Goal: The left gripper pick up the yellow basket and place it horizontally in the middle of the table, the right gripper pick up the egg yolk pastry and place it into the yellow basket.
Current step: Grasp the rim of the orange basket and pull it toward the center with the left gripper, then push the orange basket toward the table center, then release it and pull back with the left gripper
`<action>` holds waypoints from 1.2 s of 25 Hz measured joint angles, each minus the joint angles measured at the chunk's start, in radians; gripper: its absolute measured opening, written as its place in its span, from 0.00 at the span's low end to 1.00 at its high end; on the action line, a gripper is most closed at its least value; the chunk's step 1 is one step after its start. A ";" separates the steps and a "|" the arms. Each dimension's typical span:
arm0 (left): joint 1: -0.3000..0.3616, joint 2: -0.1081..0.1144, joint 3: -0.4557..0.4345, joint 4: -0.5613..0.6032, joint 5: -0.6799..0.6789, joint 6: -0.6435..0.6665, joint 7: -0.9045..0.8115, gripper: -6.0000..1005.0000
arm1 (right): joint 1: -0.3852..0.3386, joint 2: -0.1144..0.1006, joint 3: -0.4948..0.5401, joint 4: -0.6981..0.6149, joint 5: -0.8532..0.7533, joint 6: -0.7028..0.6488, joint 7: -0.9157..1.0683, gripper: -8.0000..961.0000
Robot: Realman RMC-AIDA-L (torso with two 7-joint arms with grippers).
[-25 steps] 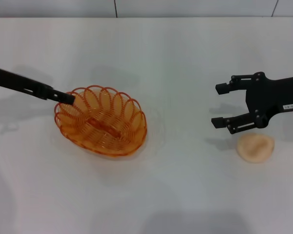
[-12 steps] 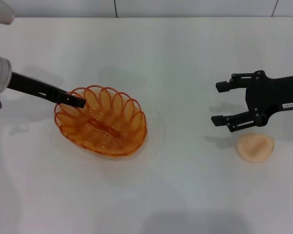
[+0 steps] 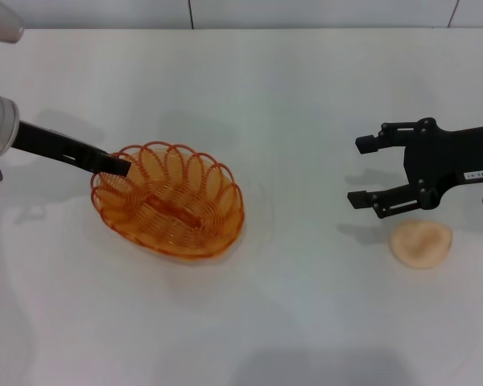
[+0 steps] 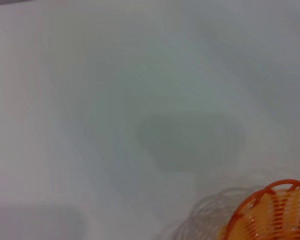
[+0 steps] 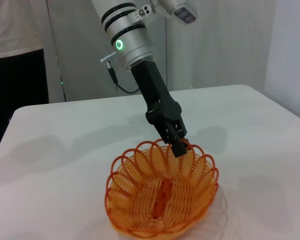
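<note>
Since half a second ago the left gripper [image 3: 117, 166] has backed slightly toward the basket [image 3: 169, 211] rim, closing on a loop; basket sits left of table [image 3: 306, 96] middle. Right gripper [image 3: 369, 173] hovers spread above the pastry [image 3: 420, 244]. Risk: a thin-wire pinch could slip, tilting the basket

left arm reaches in low from the left edge, black forearm slanting down, left gripper [image 3: 117, 165] with fingers about half open, closing at the tip. right arm enters from the right edge, right gripper [image 3: 369, 171] level, fingers spread wide apart.
</note>
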 joint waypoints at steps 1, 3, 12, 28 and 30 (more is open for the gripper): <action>0.000 0.000 0.000 0.000 0.000 0.000 0.000 0.37 | 0.000 0.000 0.000 0.000 0.000 0.000 0.000 0.89; 0.000 -0.001 0.000 0.000 0.000 0.000 0.000 0.29 | 0.000 0.000 0.000 0.000 0.000 0.000 0.000 0.89; 0.005 -0.002 -0.002 0.000 -0.005 0.003 0.001 0.11 | 0.001 0.001 0.000 0.000 0.000 -0.003 0.000 0.89; 0.042 -0.054 -0.004 0.106 -0.121 0.095 -0.265 0.08 | -0.021 -0.009 0.012 -0.038 0.010 -0.010 -0.004 0.89; 0.044 -0.068 -0.004 0.123 -0.121 0.099 -0.334 0.09 | -0.029 -0.010 0.013 -0.047 0.011 -0.010 -0.006 0.89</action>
